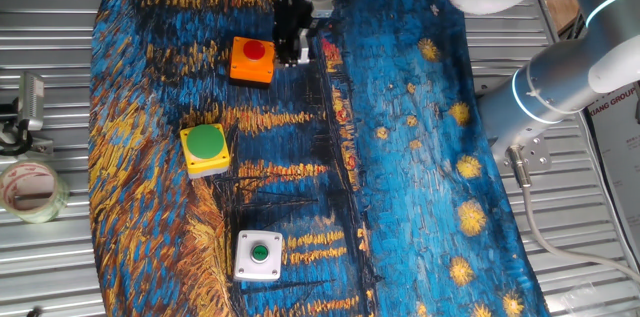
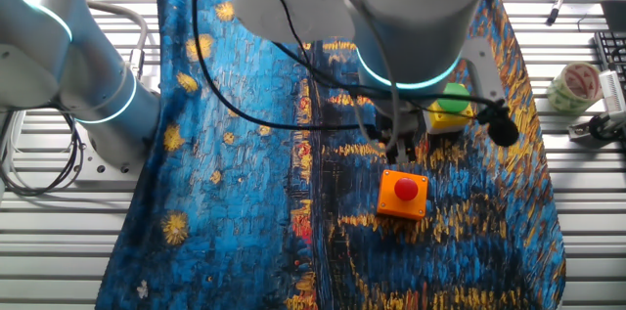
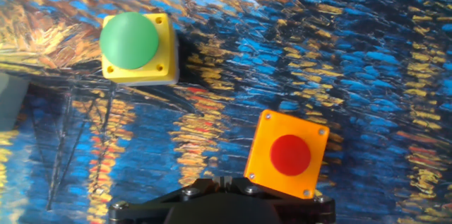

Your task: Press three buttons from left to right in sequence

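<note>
Hand view: gripper (image 1: 293, 49) beside orange box (image 3: 287, 155); whether it's open is unclear.

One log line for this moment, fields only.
gripper beside orange box | red button not touched | yellow box, white box waiting

I am seeing my arm (image 2: 88, 66) in smooth grey-white segments, with joint rings glowing pale cyan. Black cables (image 2: 254, 85) are running along it. The gripper (image 1: 292, 45) is black, with small screws showing.
</note>
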{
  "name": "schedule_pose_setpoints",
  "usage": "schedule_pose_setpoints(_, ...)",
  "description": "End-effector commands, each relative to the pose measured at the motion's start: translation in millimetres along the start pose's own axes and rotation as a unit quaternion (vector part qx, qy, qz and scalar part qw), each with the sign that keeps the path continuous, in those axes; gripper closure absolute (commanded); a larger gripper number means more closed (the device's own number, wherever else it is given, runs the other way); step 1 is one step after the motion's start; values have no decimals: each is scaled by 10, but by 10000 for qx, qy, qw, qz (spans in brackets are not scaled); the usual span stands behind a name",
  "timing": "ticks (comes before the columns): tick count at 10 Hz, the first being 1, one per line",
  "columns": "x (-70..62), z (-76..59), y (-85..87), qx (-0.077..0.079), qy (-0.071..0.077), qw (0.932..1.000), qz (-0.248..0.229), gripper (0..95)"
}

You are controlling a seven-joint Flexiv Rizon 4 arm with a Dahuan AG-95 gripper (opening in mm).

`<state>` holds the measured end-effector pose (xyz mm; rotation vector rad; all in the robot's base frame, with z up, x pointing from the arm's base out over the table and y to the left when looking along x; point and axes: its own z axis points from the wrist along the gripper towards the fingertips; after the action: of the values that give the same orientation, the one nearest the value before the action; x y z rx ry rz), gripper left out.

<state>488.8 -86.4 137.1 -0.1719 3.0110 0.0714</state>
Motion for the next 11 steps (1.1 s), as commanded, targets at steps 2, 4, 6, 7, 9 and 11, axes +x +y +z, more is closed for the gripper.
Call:
schedule_pose_setpoints(2,14,65,-32,-20,-41,10000,8,950)
schedule_pose_setpoints(4,15,64,-123,-86,-42,9999,-93,950)
schedule_pose_setpoints(6,12,68,-145,-113,-29,9999,-78,950)
schedule_pose_setpoints(7,8,78,-151,-125,-34,9999,-75,950)
schedule_pose_setpoints(9,-7,75,-173,-190,-19,9998,-73,950)
schedule_pose_setpoints(11,-9,63,-182,-165,-7,9998,-118,950)
